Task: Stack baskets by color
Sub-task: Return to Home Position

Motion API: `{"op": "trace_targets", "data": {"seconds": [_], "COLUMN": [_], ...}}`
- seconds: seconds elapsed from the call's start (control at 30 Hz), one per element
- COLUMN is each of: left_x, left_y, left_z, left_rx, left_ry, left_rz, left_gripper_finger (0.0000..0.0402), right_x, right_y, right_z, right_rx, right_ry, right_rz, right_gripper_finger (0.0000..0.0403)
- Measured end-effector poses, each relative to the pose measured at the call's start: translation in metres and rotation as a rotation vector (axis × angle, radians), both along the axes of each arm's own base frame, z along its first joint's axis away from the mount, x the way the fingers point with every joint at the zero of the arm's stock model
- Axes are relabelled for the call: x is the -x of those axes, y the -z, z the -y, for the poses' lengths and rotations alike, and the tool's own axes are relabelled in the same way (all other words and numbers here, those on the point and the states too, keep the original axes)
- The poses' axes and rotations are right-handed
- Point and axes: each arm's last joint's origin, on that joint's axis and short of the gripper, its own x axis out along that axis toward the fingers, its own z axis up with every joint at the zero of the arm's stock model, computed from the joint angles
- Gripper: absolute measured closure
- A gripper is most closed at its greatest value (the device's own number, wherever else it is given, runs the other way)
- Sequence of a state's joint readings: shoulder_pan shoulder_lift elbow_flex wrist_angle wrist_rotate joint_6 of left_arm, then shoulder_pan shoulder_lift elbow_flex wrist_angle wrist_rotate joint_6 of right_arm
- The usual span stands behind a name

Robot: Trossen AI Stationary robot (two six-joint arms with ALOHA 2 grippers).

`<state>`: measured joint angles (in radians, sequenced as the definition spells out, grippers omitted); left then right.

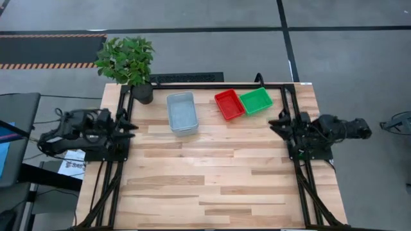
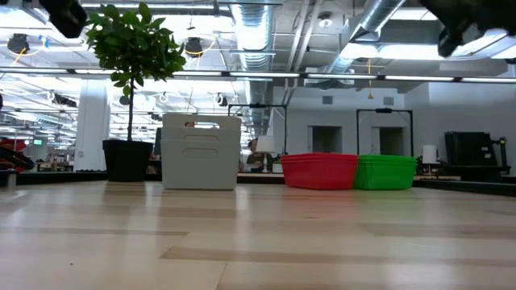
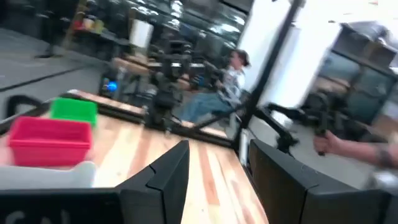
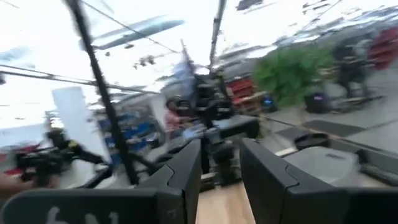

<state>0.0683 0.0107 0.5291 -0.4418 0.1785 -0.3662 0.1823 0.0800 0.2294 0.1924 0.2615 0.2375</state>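
Grey stack [image 1: 182, 113], red stack [image 1: 229, 104], green stack [image 1: 256, 100]

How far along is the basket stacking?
It looks finished. Done: a grey pile, a red pile and a green pile stand at the far edge of the table, with no basket loose. In hand: nothing; the left gripper and right gripper are open and empty at the table's sides. Left: seemingly no stacking.

Both arms sit folded, facing each other, left gripper [image 1: 131, 126] and right gripper [image 1: 275, 122] parted, empty.
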Motion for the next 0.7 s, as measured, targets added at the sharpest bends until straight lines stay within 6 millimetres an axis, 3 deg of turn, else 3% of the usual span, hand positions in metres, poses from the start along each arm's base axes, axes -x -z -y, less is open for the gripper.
{"op": "trace_targets", "data": {"seconds": [0.2,0.53,0.7], "left_x": [-0.024,-0.043,-0.052], "left_y": [0.026,0.07,0.085], "left_z": [0.001,0.0,0.0], "left_rx": [-0.038,-0.021,-0.027], "left_ry": [0.074,0.09,0.11], "left_rz": [0.022,-0.05,0.012], "left_gripper_finger": [0.0246,0.0246,0.0246], "right_x": [-0.008,-0.012,-0.013], "right_y": [0.052,0.059,0.063], "right_z": [-0.007,-0.012,-0.012], "right_rx": [0.005,0.097,0.108], "right_ry": [-0.063,-0.081,-0.078], "right_rz": [0.028,-0.055,-0.099], "right_gripper_finger": [0.0265,0.0252,0.0243]}}
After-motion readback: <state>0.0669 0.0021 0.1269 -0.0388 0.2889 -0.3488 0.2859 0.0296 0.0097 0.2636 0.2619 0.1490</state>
